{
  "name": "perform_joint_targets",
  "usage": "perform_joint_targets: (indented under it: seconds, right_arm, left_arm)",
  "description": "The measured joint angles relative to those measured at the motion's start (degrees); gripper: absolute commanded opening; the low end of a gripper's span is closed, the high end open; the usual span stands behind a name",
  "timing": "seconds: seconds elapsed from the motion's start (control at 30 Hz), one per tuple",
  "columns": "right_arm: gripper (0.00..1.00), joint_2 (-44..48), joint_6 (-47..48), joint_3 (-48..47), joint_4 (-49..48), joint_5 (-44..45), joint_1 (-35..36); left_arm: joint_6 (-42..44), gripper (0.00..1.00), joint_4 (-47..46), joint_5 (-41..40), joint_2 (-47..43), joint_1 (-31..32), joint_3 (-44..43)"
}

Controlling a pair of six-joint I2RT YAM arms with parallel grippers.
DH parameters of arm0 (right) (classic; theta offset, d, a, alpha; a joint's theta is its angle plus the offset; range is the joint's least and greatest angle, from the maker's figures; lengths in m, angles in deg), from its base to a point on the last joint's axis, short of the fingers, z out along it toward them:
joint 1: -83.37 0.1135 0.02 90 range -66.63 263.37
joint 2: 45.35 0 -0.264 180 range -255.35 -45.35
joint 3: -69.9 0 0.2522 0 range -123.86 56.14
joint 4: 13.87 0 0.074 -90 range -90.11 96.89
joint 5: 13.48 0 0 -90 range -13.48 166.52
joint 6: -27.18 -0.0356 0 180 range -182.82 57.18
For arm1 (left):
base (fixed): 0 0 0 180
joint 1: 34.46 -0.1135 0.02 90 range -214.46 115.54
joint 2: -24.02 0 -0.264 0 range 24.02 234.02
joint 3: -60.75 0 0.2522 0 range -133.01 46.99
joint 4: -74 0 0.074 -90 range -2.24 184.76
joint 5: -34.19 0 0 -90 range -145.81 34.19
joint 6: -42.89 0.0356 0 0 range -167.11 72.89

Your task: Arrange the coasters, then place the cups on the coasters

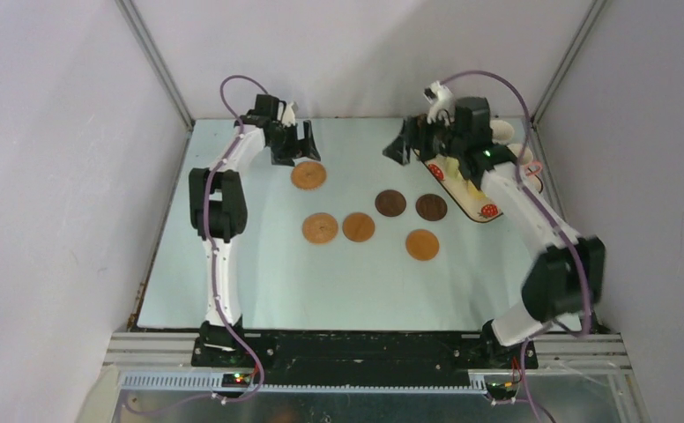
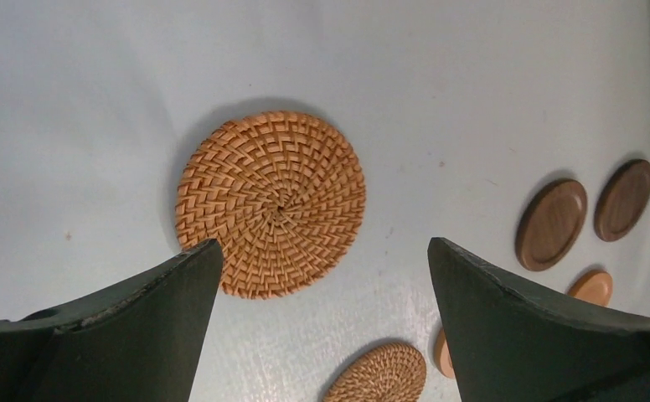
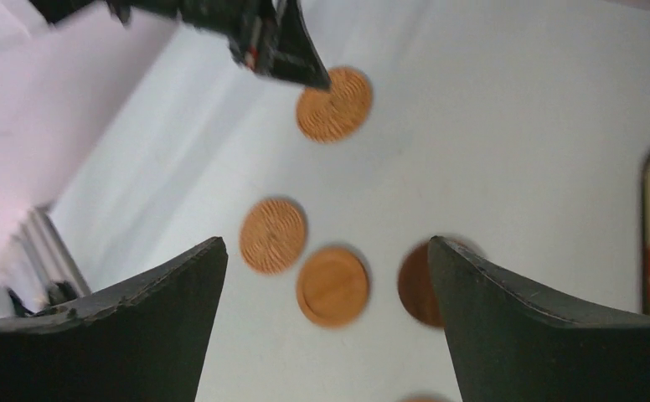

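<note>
While over woven coaster [image 2: 271, 203], L pincer [image 2: 326, 251] wide open; R pincer [image 3: 326, 251] likewise, near tray [image 1: 472, 201].

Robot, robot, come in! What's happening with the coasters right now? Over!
Left end effector open, near woven coaster. Right end effector open, empty. All six coasters bare. Nothing blocking.

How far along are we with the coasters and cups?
Six coasters are out on the table, loosely scattered. Both grippers are open and empty, the left gripper over the far woven coaster, the right gripper near the strawberry tray. No cup stands on any coaster yet; arranging the coasters and placing the cups are both left.
</note>
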Motion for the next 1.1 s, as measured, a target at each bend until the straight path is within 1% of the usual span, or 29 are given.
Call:
perform_joint_targets:
  seconds: [0.07, 0.13, 0.2, 0.23, 0.27, 0.33, 0.43, 0.53, 0.73, 0.9, 1.1]
  right_arm:
    - [0.88, -7.52, -3.85, -6.21, -1.05, -3.45, 0.0]
    - [0.84, -16.87, -8.35, -14.78, -1.33, -8.02, 0.11]
    - [0.79, -26.32, -12.46, -24.59, -1.22, -11.52, 0.33]
    - [0.77, -32.33, -14.8, -30.97, -0.94, -13.51, 0.44]
    - [0.76, -37.53, -16.9, -36.39, -1.38, -15.15, 0.61]
    - [0.76, -44.61, -20.94, -41.97, -2.67, -17.46, 0.79]
    - [0.76, -51.58, -25.42, -44.48, -2.97, -19.67, 1.2]
    - [0.74, -56.43, -29.09, -46.16, -4.59, -20.81, 1.75]
    - [0.73, -64.06, -38.42, -47.95, -12.57, -22.73, 3.06]
    - [0.71, -67.19, -42.47, -47.98, -15.17, -23.06, 4.46]
    - [0.67, -67.45, -45.03, -48.3, -15.87, -22.88, 6.45]
  left_arm:
    - [-0.59, 1.0, -0.13, -0.46, 1.46, 0.04, 0.0]
    - [-1.6, 1.0, -0.55, -0.94, 2.45, 0.07, 0.0]
    - [-2.58, 1.0, -1.16, -1.25, 2.8, 0.0, 0.0]
    - [-3.06, 1.0, -1.51, -1.36, 2.95, -0.04, -0.04]
    - [-3.63, 1.0, -1.84, -1.57, 3.17, -0.15, -0.37]
    - [-4.57, 1.0, -2.49, -2.14, 3.63, -0.15, -0.85]
    - [-5.77, 1.0, -2.93, -2.97, 4.42, -0.2, -1.03]
    - [-7.02, 1.0, -3.32, -3.69, 5.25, -0.22, -0.37]
    - [-8.24, 1.0, -4.09, -4.22, 5.31, -0.26, -0.04]
    - [-9.05, 1.0, -5.27, -4.2, 5.03, -0.24, 1.11]
    - [-10.08, 1.0, -9.53, -4.0, 2.97, -0.2, 5.53]
